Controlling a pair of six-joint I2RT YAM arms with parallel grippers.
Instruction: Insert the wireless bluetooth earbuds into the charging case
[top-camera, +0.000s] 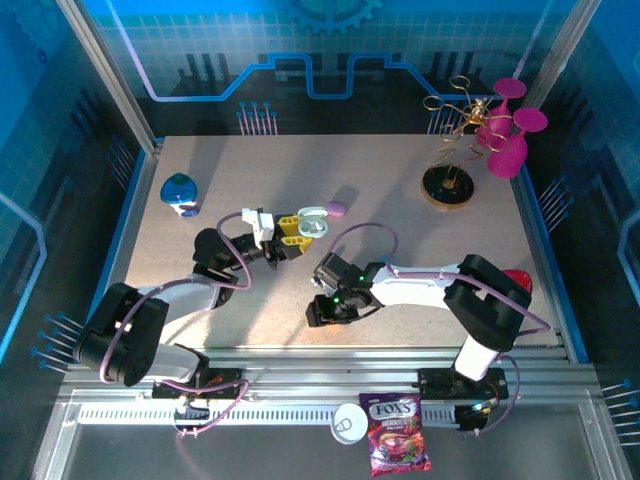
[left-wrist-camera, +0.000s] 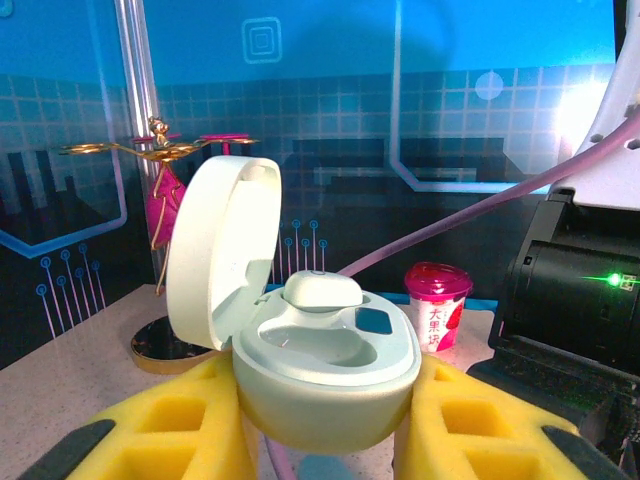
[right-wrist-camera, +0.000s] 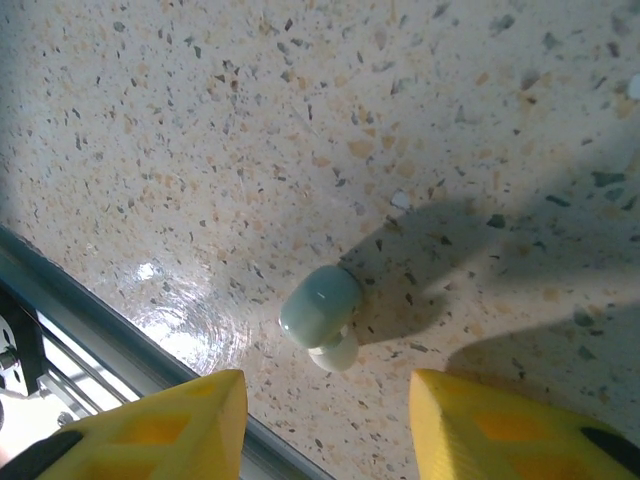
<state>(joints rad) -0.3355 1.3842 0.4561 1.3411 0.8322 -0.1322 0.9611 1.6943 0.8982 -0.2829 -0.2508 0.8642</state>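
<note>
Right gripper (right-wrist-camera: 328, 405): yellow fingers (right-wrist-camera: 160, 425) stand apart with nothing between them. An earbud (right-wrist-camera: 322, 312) lies loose on the table (right-wrist-camera: 250, 120) just ahead of the tips, near the rail (right-wrist-camera: 90, 300) at the table's edge. Left gripper (left-wrist-camera: 325, 425): clamped on the case (left-wrist-camera: 330, 375), lid (left-wrist-camera: 220, 250) upright, a second earbud (left-wrist-camera: 322, 290) seated in one socket, the other socket empty. Risks noted: the loose earbud is small and rounded, so an off-centre closure would likely squirt it sideways, possibly onto the rail. A skewed pinch would present it wrongly to the empty socket. Pressing it in hard could tilt the case in its grip or knock the lid shut.
</note>
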